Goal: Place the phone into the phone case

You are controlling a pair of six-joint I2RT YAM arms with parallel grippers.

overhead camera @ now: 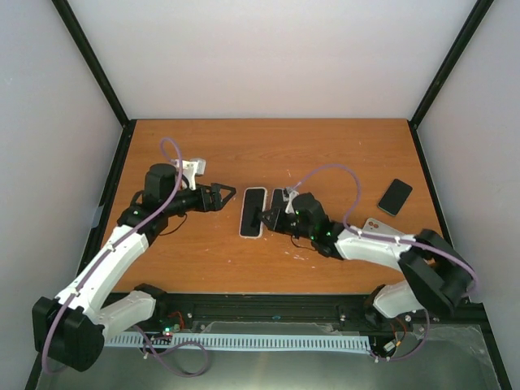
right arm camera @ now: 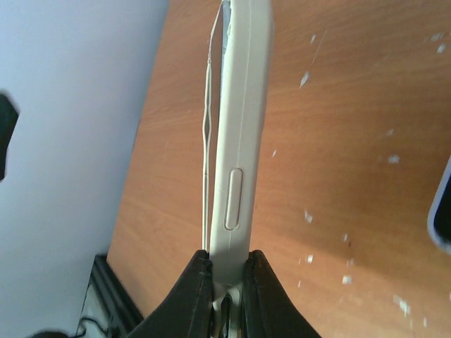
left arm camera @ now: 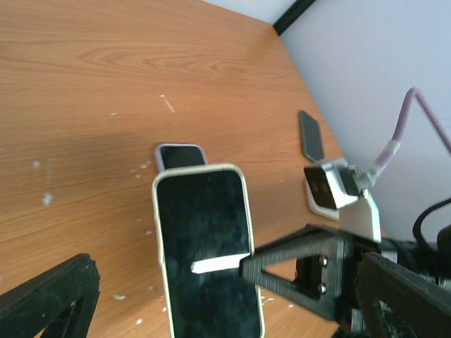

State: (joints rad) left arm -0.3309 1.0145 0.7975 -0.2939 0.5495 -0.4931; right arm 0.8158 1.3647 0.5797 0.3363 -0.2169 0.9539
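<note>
Lighting: bright, even, diffuse, from overhead; no hard shadows.
Top view: sharp throughout; faint soft shadows under both arms on the table [overhead camera: 268,154]; white walls [overhead camera: 268,57] near washed out.
Left wrist view: phone [left arm camera: 204,239] screen shows mottled reflections and 1 bright white streak; left gripper [left arm camera: 165,266] fingers dark, blurred in the foreground.
Right wrist view: phone case [right arm camera: 239,141] edge slightly soft; right gripper [right arm camera: 227,282] fingertips underexposed, nearly black.

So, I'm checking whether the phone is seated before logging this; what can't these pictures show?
Right wrist: white case seen edge-on; its screen side is hidden.
Left wrist: purple-rimmed item mostly behind the case.
Top: case too small to judge fit; right gripper overlaps its edge.
</note>
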